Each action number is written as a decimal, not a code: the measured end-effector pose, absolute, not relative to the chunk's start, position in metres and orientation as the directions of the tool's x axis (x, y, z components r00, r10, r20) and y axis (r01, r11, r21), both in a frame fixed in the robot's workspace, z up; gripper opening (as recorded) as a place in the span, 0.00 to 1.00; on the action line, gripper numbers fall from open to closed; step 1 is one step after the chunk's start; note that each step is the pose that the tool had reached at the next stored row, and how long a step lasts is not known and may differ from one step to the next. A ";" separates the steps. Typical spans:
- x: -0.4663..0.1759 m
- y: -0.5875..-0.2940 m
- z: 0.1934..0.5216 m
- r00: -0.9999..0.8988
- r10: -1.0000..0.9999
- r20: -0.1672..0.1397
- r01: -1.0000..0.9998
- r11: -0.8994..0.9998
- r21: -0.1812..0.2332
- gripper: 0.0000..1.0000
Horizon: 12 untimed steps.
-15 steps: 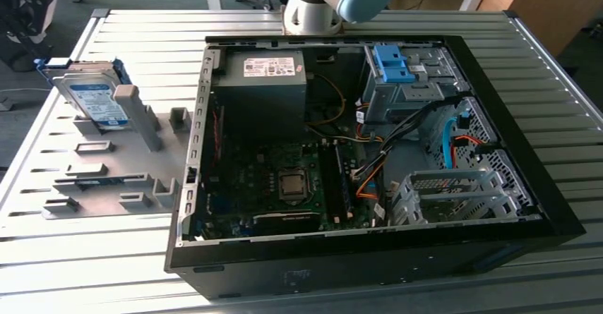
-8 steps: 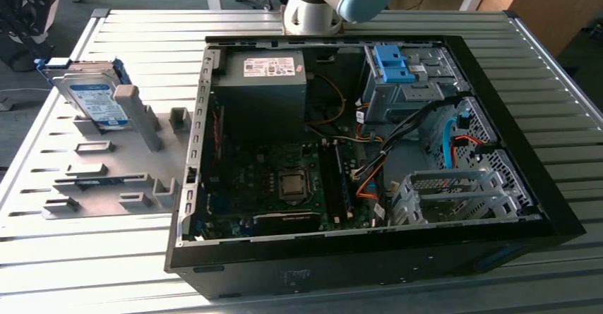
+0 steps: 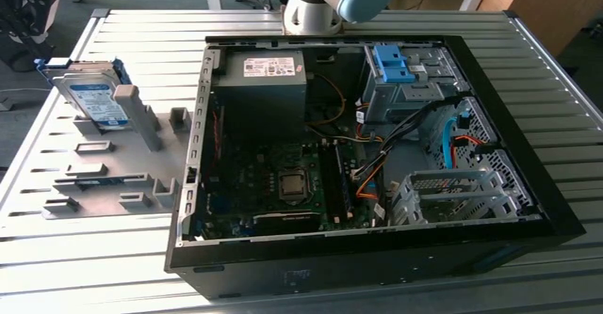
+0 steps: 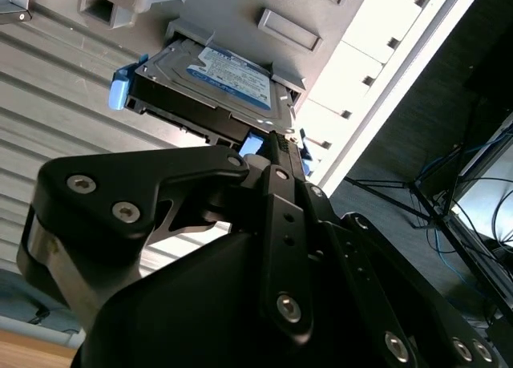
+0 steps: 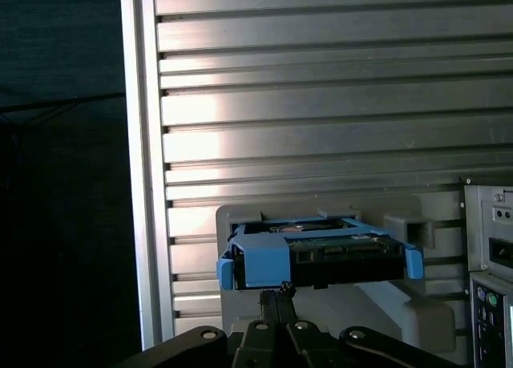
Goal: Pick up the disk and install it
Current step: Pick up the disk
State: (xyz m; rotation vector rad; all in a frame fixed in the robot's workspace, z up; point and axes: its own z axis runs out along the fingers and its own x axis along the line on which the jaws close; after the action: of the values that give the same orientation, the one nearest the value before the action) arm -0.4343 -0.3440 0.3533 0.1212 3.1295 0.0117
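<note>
Disk [image 4: 232, 75] stands in grey holder [image 4: 224, 7] — near edge partly behind hand [image 4: 276, 147].

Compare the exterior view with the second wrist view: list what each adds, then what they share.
Exterior view: the open computer case with its dark grey box, blue bracket and motherboard. Second wrist view: the gripper pointing toward the disk, and cables beyond the table. Both: the labelled, blue-railed disk propped in the grey holder on the slatted table.
</note>
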 end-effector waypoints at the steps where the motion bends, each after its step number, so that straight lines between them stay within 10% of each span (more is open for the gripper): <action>1: -0.434 -0.344 0.353 -0.997 0.077 -0.009 0.077 0.997 0.008 0.11; 12: -0.434 -0.344 0.353 -0.999 0.034 -0.009 0.034 0.999 0.008 0.11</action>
State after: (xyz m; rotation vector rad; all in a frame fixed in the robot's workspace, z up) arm -0.4342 -0.3440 0.3533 0.0535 3.1315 0.0121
